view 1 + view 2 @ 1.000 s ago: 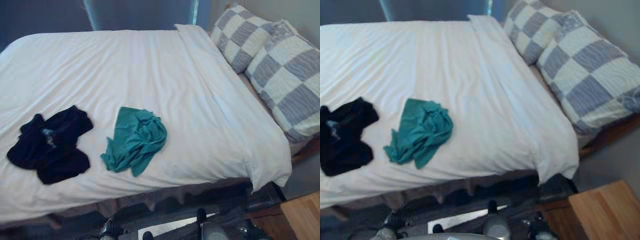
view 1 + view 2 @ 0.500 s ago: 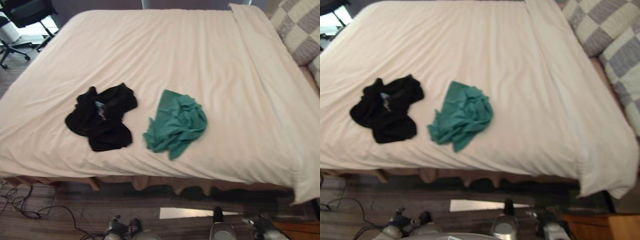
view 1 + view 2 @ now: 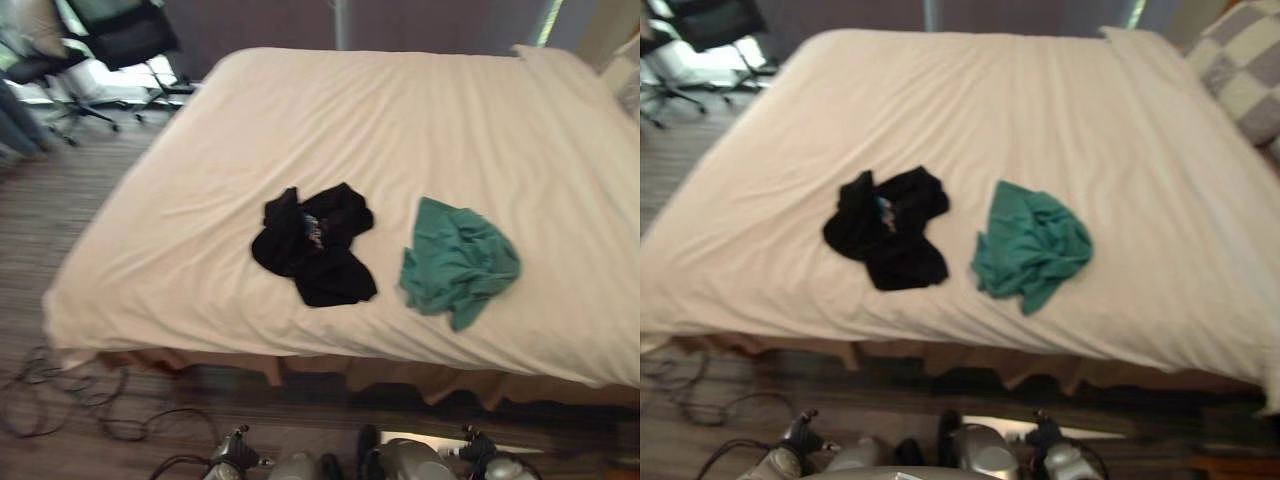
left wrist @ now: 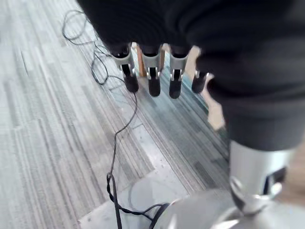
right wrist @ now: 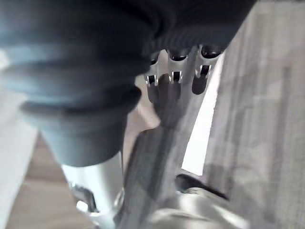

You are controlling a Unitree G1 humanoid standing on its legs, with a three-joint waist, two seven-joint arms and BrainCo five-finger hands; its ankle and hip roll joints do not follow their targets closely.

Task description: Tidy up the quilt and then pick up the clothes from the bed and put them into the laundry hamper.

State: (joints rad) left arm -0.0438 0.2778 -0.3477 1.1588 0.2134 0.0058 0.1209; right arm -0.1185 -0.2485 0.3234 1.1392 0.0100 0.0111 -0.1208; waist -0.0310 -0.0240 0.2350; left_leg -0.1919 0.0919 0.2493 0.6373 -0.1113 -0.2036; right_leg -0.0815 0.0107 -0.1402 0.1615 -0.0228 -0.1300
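A pale quilt (image 3: 430,130) lies spread flat over the bed. On its near half rest a crumpled black garment (image 3: 312,245) and, to its right, a bunched teal garment (image 3: 458,260), a short gap apart. My left hand (image 4: 153,71) hangs over the grey floor beside the bed, fingers straight, holding nothing. My right hand (image 5: 175,71) hangs low over the floor too, fingers relaxed and empty. Both hands are well short of the clothes.
A black office chair (image 3: 125,35) stands on the floor past the bed's far left corner. A checked pillow (image 3: 1240,70) lies at the head of the bed on the right. Grey floor runs along the bed's near and left sides.
The camera has swung left: the pillows have slid out to the right and the chair and left floor have come in. The clothes lie as before on the quilt.
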